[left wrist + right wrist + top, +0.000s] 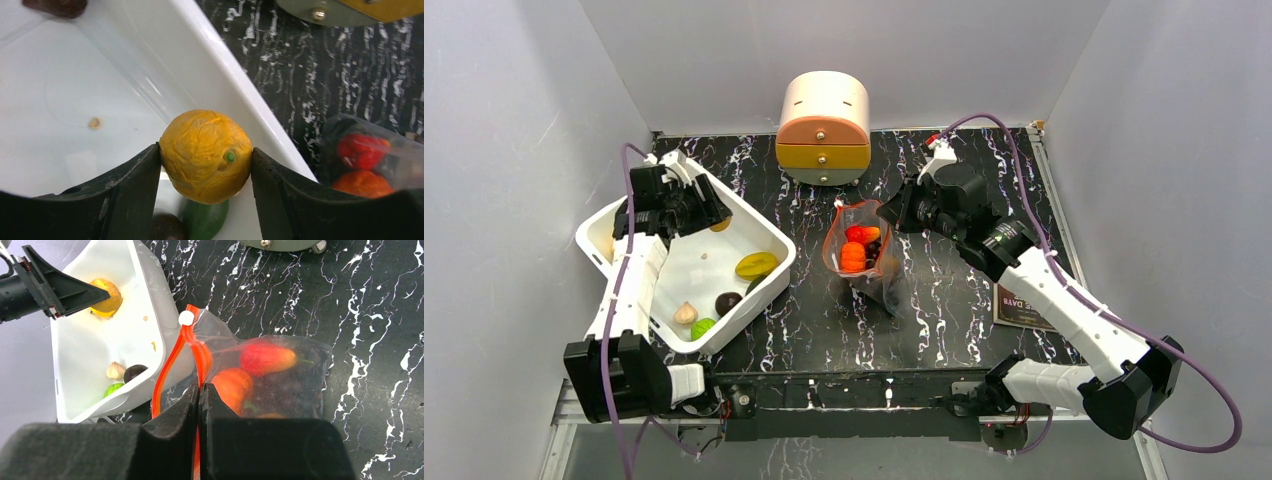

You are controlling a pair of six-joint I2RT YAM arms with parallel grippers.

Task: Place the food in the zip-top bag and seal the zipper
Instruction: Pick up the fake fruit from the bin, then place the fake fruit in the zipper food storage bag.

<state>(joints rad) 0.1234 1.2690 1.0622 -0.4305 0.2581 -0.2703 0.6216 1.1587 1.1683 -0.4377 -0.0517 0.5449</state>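
My left gripper (206,165) is shut on a yellow-orange toy orange (206,156), held over the far corner of the white tub (769,232); the orange also shows in the right wrist view (107,297). The clear zip-top bag (861,252) stands open at mid-table with red and orange pieces (250,367) and dark grapes inside. My right gripper (199,392) is shut on its red-orange zipper rim (200,355), holding the mouth up; the white slider (186,318) sits at the rim's far end.
The tub holds a yellow-green piece (755,265), a dark brown piece (728,302), a garlic bulb (685,313) and a green piece (703,327). A small drawer chest (823,128) stands at the back. A card (1020,305) lies under the right arm.
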